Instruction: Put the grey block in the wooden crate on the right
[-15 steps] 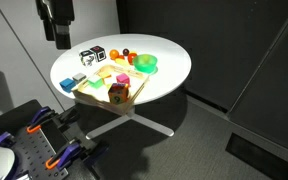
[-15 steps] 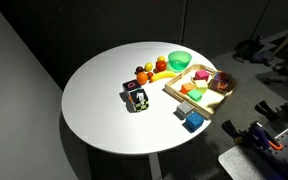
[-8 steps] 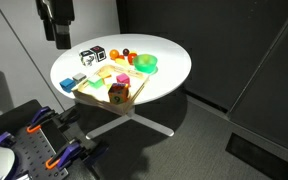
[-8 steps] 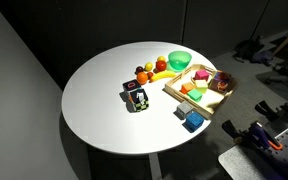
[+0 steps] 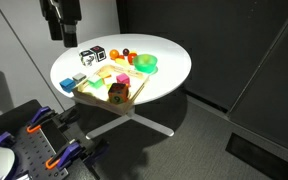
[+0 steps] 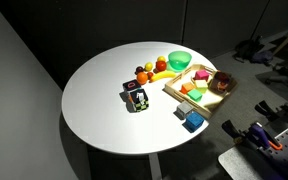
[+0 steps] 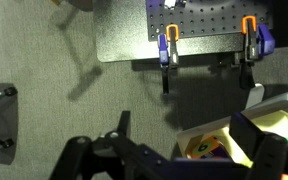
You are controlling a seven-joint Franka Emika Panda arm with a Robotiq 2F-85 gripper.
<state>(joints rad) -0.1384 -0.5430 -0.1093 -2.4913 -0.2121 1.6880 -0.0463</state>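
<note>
The grey block (image 5: pixel 78 77) lies near the table's edge next to a small blue piece (image 5: pixel 67 86); it also shows in an exterior view (image 6: pixel 181 110). The wooden crate (image 5: pixel 91 97) holds several coloured toy pieces and shows in both exterior views (image 6: pixel 173 95). My gripper (image 5: pixel 61 36) hangs high above the table's rim, apart from all objects. In the wrist view the gripper (image 7: pixel 189 140) has its fingers wide apart and empty, with a corner of the crate (image 7: pixel 184 140) and a numbered orange piece (image 7: pixel 206 150) below it.
Two black-and-white patterned cubes (image 6: pixel 136 98), a green bowl (image 6: pixel 179 60) and toy fruit stand on the round white table (image 6: pixel 94 90). A black perforated plate with orange clamps (image 7: pixel 169 48) sits on a raised stand beside the table. Dark panels stand behind.
My gripper has shifted slightly sideways above the table's edge. The objects on the table have not moved.
</note>
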